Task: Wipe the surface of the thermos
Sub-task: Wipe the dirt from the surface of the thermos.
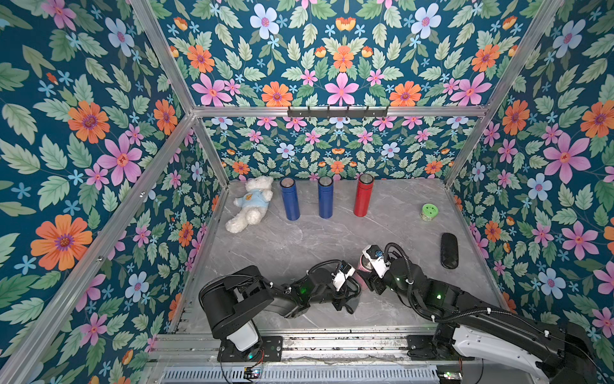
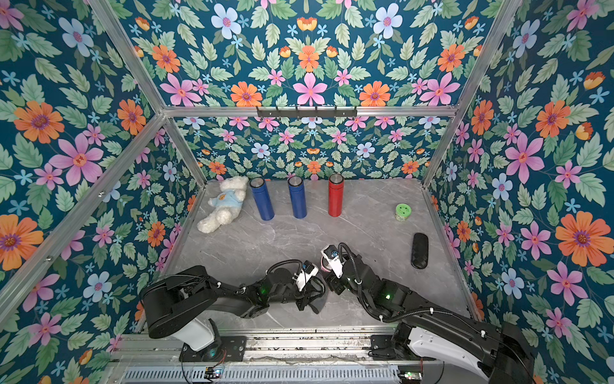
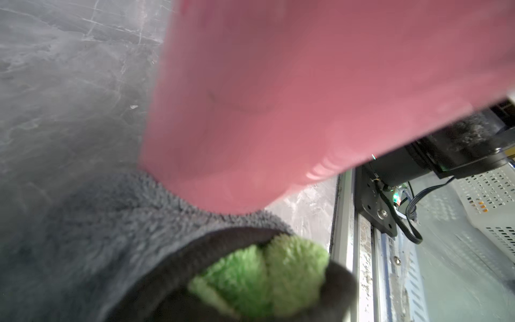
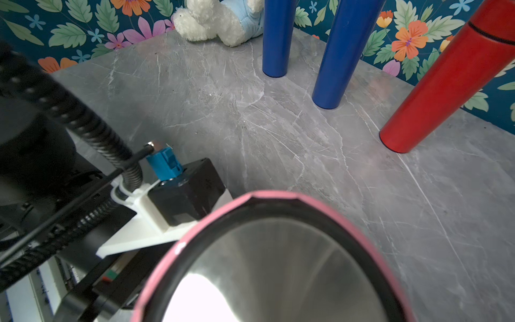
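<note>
Cloth (image 3: 111,228) lies pressed against the lower wall of the pink thermos (image 3: 278,97), and that contact explains the whole arrangement. The thermos is well in front of the red flask (image 1: 363,196), toward the robot. It is clear of the row that flask belongs to, probably so both arms can work around it.

The right gripper (image 1: 368,277) acts as the holder. Its fingers are mostly hidden, but they seem to stand partway apart and clasp the body. The right wrist view looks at a slant across the steel lid (image 4: 278,264), which fits a hold below the cap. Steadying the thermos this way would let it take sideways rubbing without tipping.

The left gripper (image 1: 351,290) has its fingers fully closed on a bunched fold of the cloth, with the green side showing in the pinch and the grey side against the pink wall.

I cannot tell whether the thermos base rests on the surface (image 1: 282,242) or hangs just above it.
</note>
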Robot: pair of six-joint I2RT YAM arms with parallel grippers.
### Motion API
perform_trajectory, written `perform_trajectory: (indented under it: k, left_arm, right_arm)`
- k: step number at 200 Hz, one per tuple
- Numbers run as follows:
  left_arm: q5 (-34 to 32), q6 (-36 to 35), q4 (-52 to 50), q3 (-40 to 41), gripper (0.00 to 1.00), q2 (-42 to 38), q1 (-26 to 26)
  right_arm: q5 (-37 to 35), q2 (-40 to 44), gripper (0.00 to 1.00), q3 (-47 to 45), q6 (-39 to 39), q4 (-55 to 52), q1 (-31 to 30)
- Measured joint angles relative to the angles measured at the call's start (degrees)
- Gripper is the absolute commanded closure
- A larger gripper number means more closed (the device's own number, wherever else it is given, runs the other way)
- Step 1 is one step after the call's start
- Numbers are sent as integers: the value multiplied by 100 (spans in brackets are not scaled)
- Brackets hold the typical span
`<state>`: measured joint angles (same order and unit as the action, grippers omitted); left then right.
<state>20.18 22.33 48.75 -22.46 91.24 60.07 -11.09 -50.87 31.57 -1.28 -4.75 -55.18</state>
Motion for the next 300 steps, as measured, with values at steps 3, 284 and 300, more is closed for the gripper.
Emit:
perform_trajectory:
  k: [3,284,300]
  left_arm:
    - [-4,0,-37,-13,100,-52,0]
    - [-4964,-5410,1010,-151,100,-109,2140]
    - [-5351,-5974,1661,-70,100,310,2286]
  right_arm:
    - [-11,4,100,0,2,-9,0]
    - [-1952,-1478,100,1449,-2568,-1082,-192]
    - [-1945,-1495,100,1449,-2590,-1078,-192]
